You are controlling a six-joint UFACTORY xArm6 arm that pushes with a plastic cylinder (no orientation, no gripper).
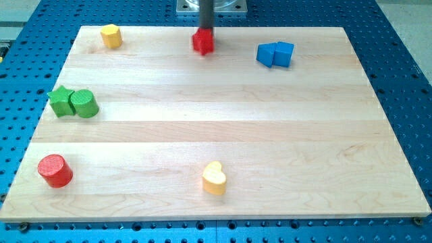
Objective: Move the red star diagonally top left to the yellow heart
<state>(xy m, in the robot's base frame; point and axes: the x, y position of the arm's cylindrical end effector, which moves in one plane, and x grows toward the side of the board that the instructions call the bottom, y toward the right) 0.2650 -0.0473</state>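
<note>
while the dark rod comes down at the middle of the top edge of the pale wooden board [223, 121], my tip [204, 30] sits at the upper side of the small red star block [202, 42], apparently touching it; the rod has no claw and holds nothing. red star lies near the top edge, centre. yellow heart block [214, 178] lies near the bottom edge, centre, well apart from it. yellow block [111, 36], shape unclear, near top left corner. two blue blocks [275, 54] touching, toward top right. green star [62, 101] and green cylinder [85, 103] touching at left edge. red cylinder [55, 169] near bottom left corner.
</note>
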